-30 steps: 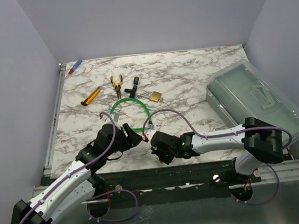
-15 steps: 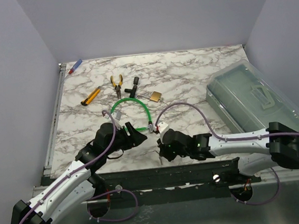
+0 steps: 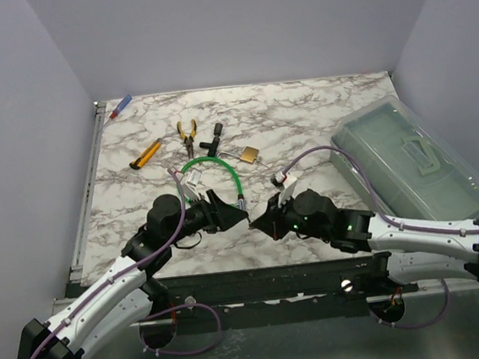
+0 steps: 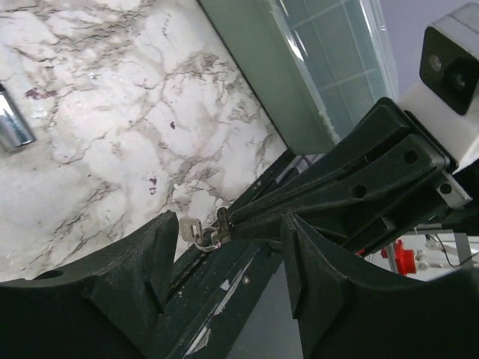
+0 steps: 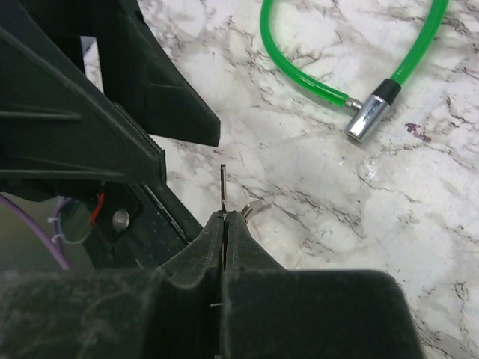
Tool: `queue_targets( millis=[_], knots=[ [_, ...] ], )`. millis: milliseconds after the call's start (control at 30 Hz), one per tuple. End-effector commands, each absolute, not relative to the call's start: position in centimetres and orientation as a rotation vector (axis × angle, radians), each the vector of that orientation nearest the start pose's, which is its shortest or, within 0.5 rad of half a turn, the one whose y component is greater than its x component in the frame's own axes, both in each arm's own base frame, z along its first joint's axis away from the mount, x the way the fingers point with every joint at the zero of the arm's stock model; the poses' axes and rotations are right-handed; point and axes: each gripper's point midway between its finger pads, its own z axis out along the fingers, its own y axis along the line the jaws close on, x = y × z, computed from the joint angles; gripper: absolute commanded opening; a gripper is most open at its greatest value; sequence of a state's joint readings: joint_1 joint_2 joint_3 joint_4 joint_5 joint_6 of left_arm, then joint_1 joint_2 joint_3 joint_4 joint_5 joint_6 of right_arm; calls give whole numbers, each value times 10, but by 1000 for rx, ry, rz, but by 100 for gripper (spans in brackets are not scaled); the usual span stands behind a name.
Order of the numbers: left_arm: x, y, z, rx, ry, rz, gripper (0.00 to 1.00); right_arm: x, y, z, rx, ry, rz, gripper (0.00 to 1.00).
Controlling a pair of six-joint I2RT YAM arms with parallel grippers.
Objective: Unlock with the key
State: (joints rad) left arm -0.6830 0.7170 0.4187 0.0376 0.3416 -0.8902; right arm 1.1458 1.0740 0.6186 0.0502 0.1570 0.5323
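The right gripper (image 5: pixel 224 218) pinches the key (image 5: pixel 223 183); the left gripper (image 4: pixel 228 250), facing it, is spread wide (holding nothing). The padlock (image 3: pixel 250 154) lies well away, so the unlocking itself remains.

You find no text, label, brand name, number or sign that can be read in any of the three views. Any marking on the brass padlock (image 3: pixel 250 154) or on the yellow utility knife (image 3: pixel 145 155), both lying on the tabletop (image 3: pixel 318 112), is too small to make out from the overhead camera. The two wrist cameras show no lettering at all.
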Motion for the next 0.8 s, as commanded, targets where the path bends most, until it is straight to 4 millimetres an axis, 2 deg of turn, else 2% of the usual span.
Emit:
queue_targets(
  millis=[0,167,267,600,767],
  knots=[
    [155,-265,213,181,1965,-1494,63,151,331,192,-490,1941,1067,0],
    [156,-269,220,205,1936,-1525,63,149,333,215,-481,1875,1160,0],
    [158,-271,221,204,1936,-1525,62,148,332,222,-478,1855,1181,0],
    [159,-272,230,194,1895,-1549,48,143,332,225,-498,1845,1235,0],
    [160,-272,231,188,1887,-1556,38,143,332,224,-492,1845,1253,0]
  ],
)
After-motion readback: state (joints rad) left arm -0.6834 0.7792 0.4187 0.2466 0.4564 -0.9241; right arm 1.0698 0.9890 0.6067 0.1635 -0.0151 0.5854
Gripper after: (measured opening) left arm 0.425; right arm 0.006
